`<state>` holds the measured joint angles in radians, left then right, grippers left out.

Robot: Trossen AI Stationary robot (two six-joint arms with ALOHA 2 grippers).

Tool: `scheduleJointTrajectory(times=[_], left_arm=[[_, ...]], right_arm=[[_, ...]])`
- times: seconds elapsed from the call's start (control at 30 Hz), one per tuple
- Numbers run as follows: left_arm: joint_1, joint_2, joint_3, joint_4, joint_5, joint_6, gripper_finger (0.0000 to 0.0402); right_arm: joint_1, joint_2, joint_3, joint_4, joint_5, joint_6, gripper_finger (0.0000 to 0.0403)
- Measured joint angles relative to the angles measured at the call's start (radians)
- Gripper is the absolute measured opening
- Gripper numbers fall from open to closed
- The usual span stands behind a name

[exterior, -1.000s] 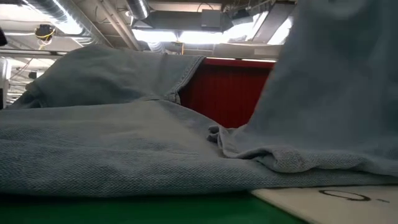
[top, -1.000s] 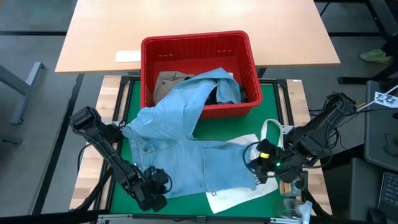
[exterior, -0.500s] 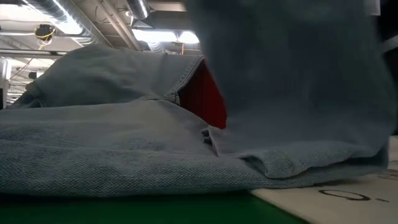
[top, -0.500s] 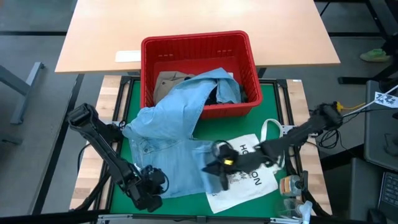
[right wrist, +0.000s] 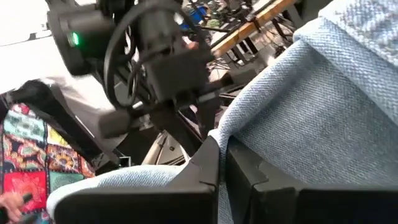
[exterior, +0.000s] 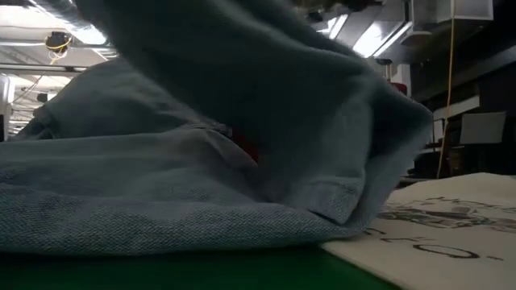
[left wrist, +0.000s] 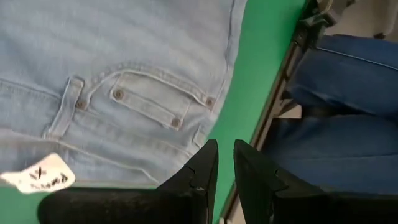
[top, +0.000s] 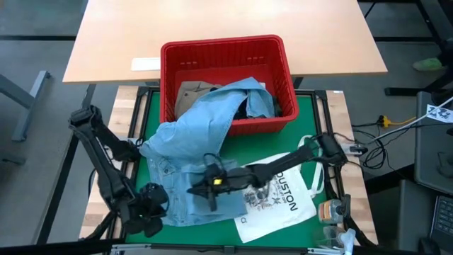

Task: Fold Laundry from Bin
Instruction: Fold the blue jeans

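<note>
The right gripper (top: 206, 185) pinches a fold of the denim (top: 195, 131); it could slip. The left gripper (top: 154, 205) (apparently empty, fingers narrow) is moving up and away to the left.

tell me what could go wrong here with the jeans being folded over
The right end effector is shut on the light blue jeans, but their upper part hangs over the red bin rim, so pulling further may drag the bin or other laundry out. The jeans also overlap the white tote bag, which may get shifted. The left end effector is still nearby as it moves away, risking a clash.
</note>
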<state>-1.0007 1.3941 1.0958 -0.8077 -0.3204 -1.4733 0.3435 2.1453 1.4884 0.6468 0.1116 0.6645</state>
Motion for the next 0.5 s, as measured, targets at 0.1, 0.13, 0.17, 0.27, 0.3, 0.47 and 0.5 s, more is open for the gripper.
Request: scheduleJointTrajectory(times=[0.1,0.13,0.17,0.27,0.3,0.47,0.5], left_arm=[[-0.027,-0.024,0.0,0.001,0.0,-0.033,0.005],[-0.036,-0.029,0.0,0.0,0.001,-0.044,0.005],[-0.046,-0.033,0.0,0.0,0.001,-0.056,0.005],[-0.072,-0.036,0.0,0.0,0.001,-0.097,0.005],[-0.08,-0.036,0.0,-0.001,0.001,-0.113,0.005],[-0.1,-0.036,0.0,0.0,0.001,-0.175,0.005],[-0.103,-0.036,0.0,0.001,0.001,-0.176,0.005]], right_arm=[[-0.004,0.087,0.114,-0.002,0.001,-0.038,0.0012],[-0.003,0.116,0.153,-0.003,0.001,-0.046,0.0012],[-0.004,0.139,0.189,-0.001,0.0,-0.054,0.0012],[-0.004,0.203,0.283,-0.042,0.004,-0.085,0.0012],[-0.004,0.221,0.308,-0.067,0.008,-0.096,0.0012],[-0.004,0.28,0.377,-0.155,0.01,-0.123,0.0012],[-0.005,0.286,0.378,-0.16,0.01,-0.123,0.0012]])
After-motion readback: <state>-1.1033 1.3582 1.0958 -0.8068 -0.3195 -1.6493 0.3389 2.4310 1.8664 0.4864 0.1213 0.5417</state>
